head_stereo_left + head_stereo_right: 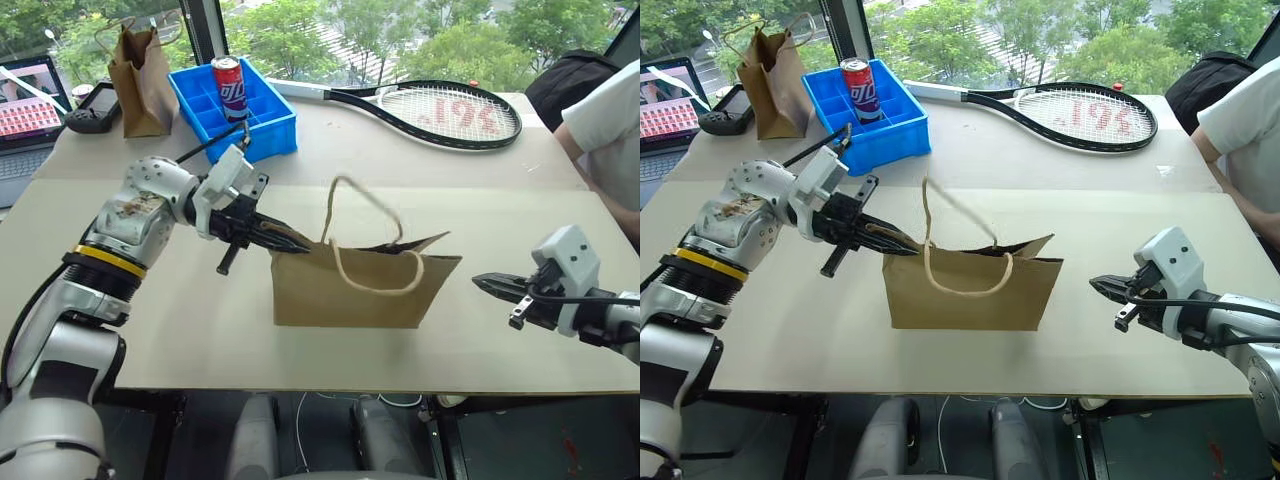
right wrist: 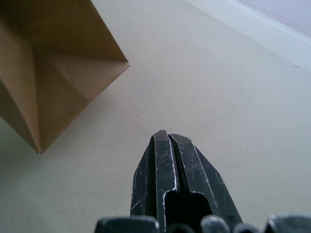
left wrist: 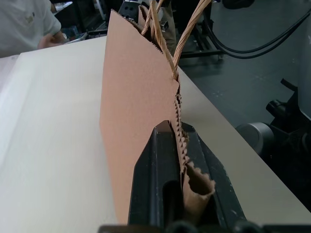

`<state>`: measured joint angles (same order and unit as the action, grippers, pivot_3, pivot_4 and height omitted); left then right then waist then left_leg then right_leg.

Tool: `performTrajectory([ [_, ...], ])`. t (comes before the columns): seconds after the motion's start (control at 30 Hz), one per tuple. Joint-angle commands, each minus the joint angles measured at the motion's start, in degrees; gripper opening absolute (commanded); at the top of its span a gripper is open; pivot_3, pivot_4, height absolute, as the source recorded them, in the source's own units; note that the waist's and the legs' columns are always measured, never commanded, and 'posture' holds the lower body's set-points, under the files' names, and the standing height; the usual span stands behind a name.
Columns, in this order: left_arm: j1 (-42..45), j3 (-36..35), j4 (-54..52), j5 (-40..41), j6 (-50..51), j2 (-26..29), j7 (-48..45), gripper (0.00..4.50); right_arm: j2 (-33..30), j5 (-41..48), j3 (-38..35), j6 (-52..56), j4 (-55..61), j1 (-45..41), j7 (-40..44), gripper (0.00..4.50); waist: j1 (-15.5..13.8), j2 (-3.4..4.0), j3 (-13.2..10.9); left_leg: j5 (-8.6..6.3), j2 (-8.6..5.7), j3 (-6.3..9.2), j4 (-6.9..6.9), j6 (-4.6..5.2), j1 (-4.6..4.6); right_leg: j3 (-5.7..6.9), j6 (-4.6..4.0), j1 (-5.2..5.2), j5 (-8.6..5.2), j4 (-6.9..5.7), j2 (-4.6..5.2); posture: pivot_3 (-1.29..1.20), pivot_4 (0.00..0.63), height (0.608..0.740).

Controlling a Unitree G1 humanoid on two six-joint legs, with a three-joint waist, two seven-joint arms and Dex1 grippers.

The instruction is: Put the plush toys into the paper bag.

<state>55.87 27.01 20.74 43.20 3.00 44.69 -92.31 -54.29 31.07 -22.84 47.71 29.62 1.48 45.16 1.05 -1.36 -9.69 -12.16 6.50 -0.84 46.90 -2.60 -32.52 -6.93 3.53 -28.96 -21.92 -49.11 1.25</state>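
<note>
bag: paper bag [image 1: 350, 290] upright mid-table [image 1: 150, 340], mouth up, long axis left-right across my front
left jaws: my left gripper [image 1: 300, 245] pinched on bag's left top rim
right jaws: my right gripper [image 1: 483, 284] closed, empty, right of bag, apart
room: bare table in front; blue bin [image 1: 240, 110], racket [image 1: 440, 112] well behind

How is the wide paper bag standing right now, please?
Upright, mouth slightly open; the left pincer is shut on the paper bag's top edge.
</note>
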Motion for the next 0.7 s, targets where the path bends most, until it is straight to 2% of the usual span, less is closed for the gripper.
performTrajectory([
  [0.03, 0.9, 2.1, 0.8, 0.4, -4.0, 0.2, -0.2, 0.01, -1.1, -0.4, -1.7, -1.3, 0.7, 0.2, 0.4, 0.0, 0.0, 0.0, 0.0, 0.0, 0.0, 0.0, 0.0, 0.0, 0.0, 0.0, 0.0, 0.0, 0.0, 0.0, 0.0, 0.0, 0.15, 0.658],
  [0.13, 1.3, 4.2, 2.8, -0.2, -4.8, 0.1, -0.2, 0.01, -1.4, -0.4, -2.3, -1.0, 1.0, 0.4, 0.5, 0.0, 0.0, 0.0, 0.0, 0.0, 0.0, 0.0, 0.0, 0.0, 0.01, 0.0, 0.0, 0.0, 0.0, 0.0, 0.0, 0.0, 0.15, 0.658],
  [0.2, 2.1, 5.1, 4.3, -0.7, -4.2, -0.1, -0.2, 0.59, -1.5, -0.3, -2.8, -0.9, 1.0, 0.5, 0.8, 0.0, 0.0, 0.0, 0.0, 0.0, 0.0, 0.0, 0.0, 0.0, 0.0, 0.0, 0.0, -0.01, 0.0, 0.0, 0.0, 0.0, 0.15, 0.658],
  [0.23, 2.5, 5.1, 4.9, -0.6, -3.5, -0.3, -0.2, 0.67, -1.6, -0.3, -2.9, -0.8, 1.0, 0.5, 0.9, 0.0, 0.0, 0.0, 0.0, 0.0, 0.0, 0.0, 0.0, 0.0, 0.0, 0.0, 0.0, 0.0, 0.0, 0.0, 0.0, 0.0, 0.15, 0.658],
  [0.27, 2.8, 5.1, 5.0, -0.4, -3.1, -0.2, -0.2, 1.14, -1.7, -0.2, -3.0, -0.8, 0.9, 0.6, 1.2, 0.0, 0.0, 0.0, 0.0, 0.0, 0.0, 0.0, 0.0, 0.0, 0.0, 0.0, 0.0, 0.0, 0.0, 0.0, 0.0, 0.0, 0.15, 0.658],
  [0.4, 3.0, 2.8, 4.2, 0.9, -0.3, 1.2, -0.2, 2.53, -2.5, 0.2, -3.2, -1.3, 0.2, 0.8, 3.1, 0.0, 0.0, 0.0, 0.0, 0.0, 0.0, 0.0, 0.01, 0.0, 0.0, 0.0, 0.0, -0.01, 0.0, 0.0, 0.0, 0.0, 0.15, 0.658],
  [0.5, 1.7, -1.1, 1.0, 3.3, 4.0, 4.9, -0.2, 3.45, -3.4, 0.8, -4.0, -2.0, -0.7, 1.0, 5.6, 0.0, 0.3, 0.0, 0.0, 0.0, 0.0, 0.0, 0.0, 0.0, -0.01, 0.0, 0.0, -0.03, 0.0, -0.01, -0.01, 0.0, 0.15, 0.658],
  [0.6, -1.2, -8.9, -1.8, 4.8, 9.8, 9.7, -0.2, 4.45, -4.1, 2.2, -5.8, -3.2, -1.6, 2.0, 9.4, 0.0, 0.9, 0.0, 0.0, 0.0, 0.0, 0.0, -0.01, 0.0, -0.02, 0.0, -0.01, -0.06, -0.01, -0.04, -0.01, 0.0, 0.15, 0.658],
  [0.7, -6.9, -18.6, -3.8, 6.2, 14.4, 13.2, 3.8, 4.48, -3.3, 6.1, -8.1, -4.1, -2.0, 2.3, 13.9, 0.0, 1.5, 0.01, 0.0, 0.0, 0.01, 0.03, -0.05, 0.01, 0.0, 0.02, -0.05, -0.05, -0.02, -0.05, 0.0, 0.0, 0.15, 0.658],
])
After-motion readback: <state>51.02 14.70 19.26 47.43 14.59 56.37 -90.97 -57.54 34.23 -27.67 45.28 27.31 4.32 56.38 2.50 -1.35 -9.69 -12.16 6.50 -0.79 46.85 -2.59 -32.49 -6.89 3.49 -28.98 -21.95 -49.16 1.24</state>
